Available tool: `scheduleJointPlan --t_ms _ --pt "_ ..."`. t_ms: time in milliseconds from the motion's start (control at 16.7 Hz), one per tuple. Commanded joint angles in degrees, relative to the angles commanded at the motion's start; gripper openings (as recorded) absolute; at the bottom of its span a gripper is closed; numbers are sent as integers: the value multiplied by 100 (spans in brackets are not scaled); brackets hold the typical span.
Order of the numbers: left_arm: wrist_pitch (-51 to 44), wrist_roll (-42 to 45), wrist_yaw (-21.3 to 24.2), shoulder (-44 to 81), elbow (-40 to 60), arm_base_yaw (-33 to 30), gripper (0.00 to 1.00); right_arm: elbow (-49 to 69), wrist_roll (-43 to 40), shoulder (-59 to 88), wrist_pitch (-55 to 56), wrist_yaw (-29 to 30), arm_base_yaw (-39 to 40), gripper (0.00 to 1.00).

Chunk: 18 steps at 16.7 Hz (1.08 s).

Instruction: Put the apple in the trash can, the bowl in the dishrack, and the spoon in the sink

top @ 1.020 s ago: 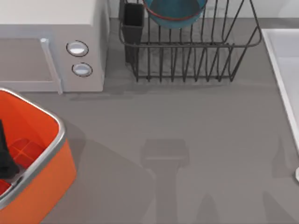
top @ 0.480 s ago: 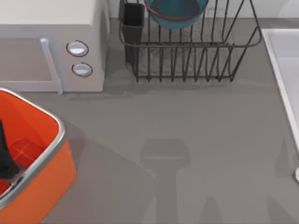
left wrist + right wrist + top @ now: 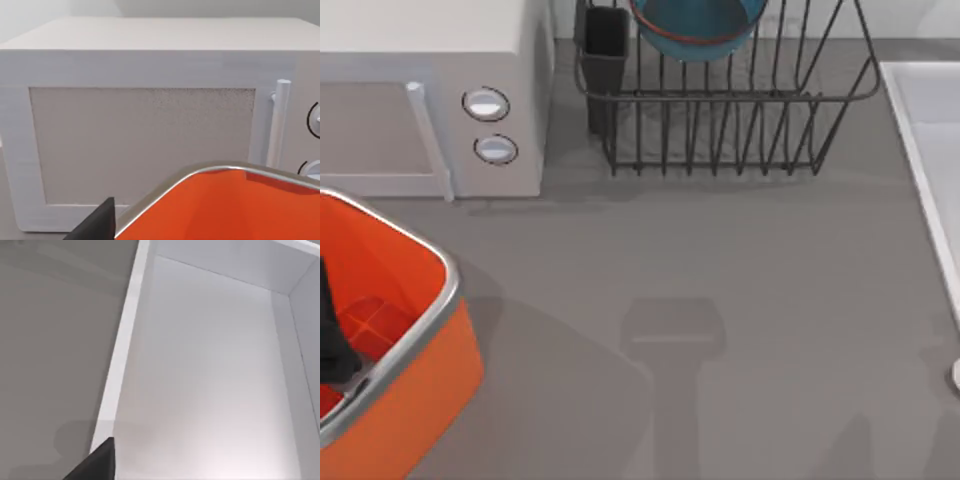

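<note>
grey table point(image 3: 740, 260): bowl point(image 3: 696, 28) in dishrack point(image 3: 740, 110), left claw point(image 3: 332, 335) seemingly over trash can point(image 3: 415, 345).

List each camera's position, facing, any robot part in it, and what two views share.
Top view: overhead, facing down on microwave, dishrack, bowl, trash can; dark left arm part over the can.
Left wrist view: above trash can rim, facing the microwave; dark fingertip.
Right wrist view: above sink; dark fingertip.
Shared: top and left wrist views show microwave, trash can.
</note>
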Motion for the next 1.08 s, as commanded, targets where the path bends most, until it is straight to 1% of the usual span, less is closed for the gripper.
scheduleJointPlan --t_ms 300,600,720,840,1080 --pt "0 0 0 0 0 0 100 1397 -1848 2528 -2040 40 -426 100" --pt "0 0 0 0 0 0 100 2550 -3311 4350 -3618 49 -762 100" --pt "0 0 0 0 0 0 100 2856 -3681 4819 -4008 40 -847 100" --pt "0 0 0 0 0 0 100 3026 -3881 5056 -4219 31 -894 100" --pt "0 0 0 0 0 0 100 3048 -3908 5084 -4242 30 -900 100"
